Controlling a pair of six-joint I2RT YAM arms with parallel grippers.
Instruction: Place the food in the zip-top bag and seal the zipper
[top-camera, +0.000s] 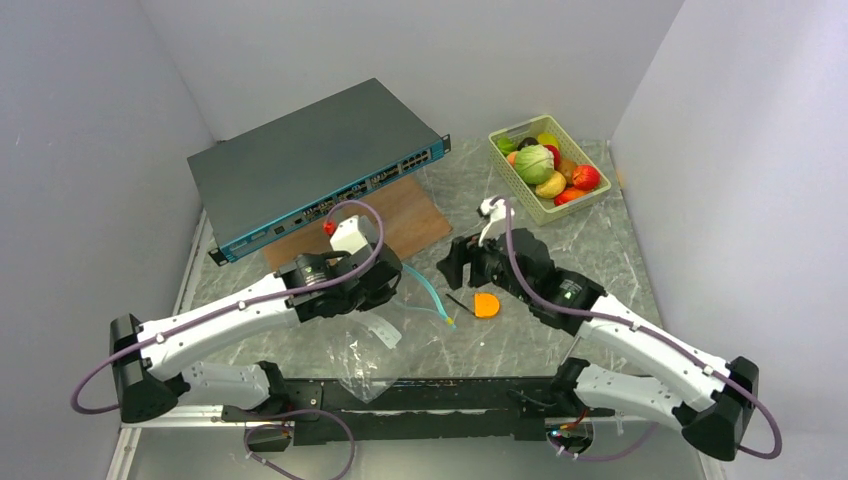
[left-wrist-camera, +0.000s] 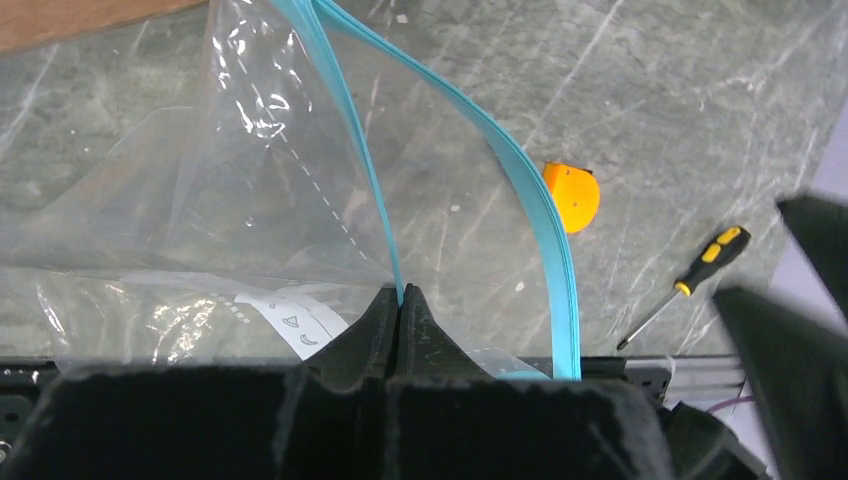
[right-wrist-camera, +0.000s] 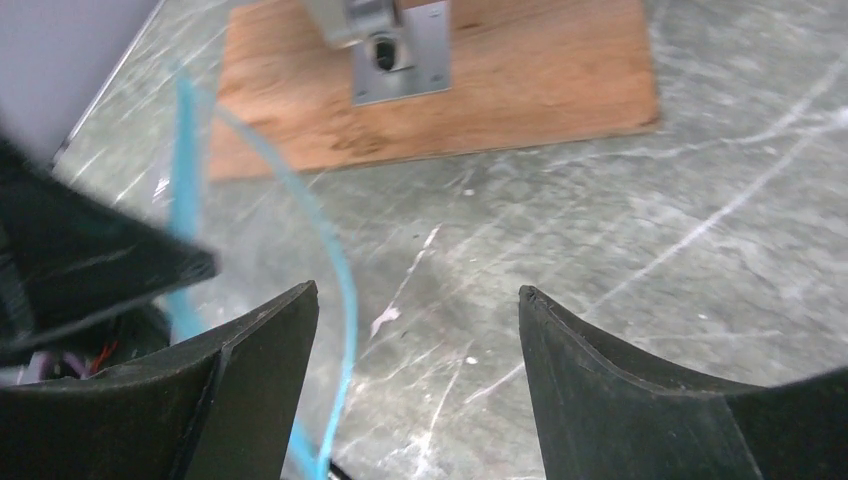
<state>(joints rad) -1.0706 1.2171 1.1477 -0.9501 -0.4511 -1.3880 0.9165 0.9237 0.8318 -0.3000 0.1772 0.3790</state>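
On table (top-camera: 600, 270) centre: clear thin plastic zip-top bag (top-camera: 365, 350), mouth gaping;
Left gripper (left-wrist-camera: 400, 292): pinched tight on teal-blue zipper strip (left-wrist-camera: 345, 120);
Right gripper (right-wrist-camera: 418, 290): jaws wide, empty;
Food: glossy toy fruits (top-camera: 535, 163) in pale green lattice basket (top-camera: 513, 180)

Illumination is bright, even and diffuse, arriving from overhead. Shadows on the table (top-camera: 620, 240) are soft and shallow. In the left wrist view, small specular highlights speckle the zip-top bag (left-wrist-camera: 250, 110), and the far right edge is dark and defocused. The right wrist view is soft throughout: the zipper (right-wrist-camera: 185, 150) and the wooden board (right-wrist-camera: 560, 80) appear slightly smeared.
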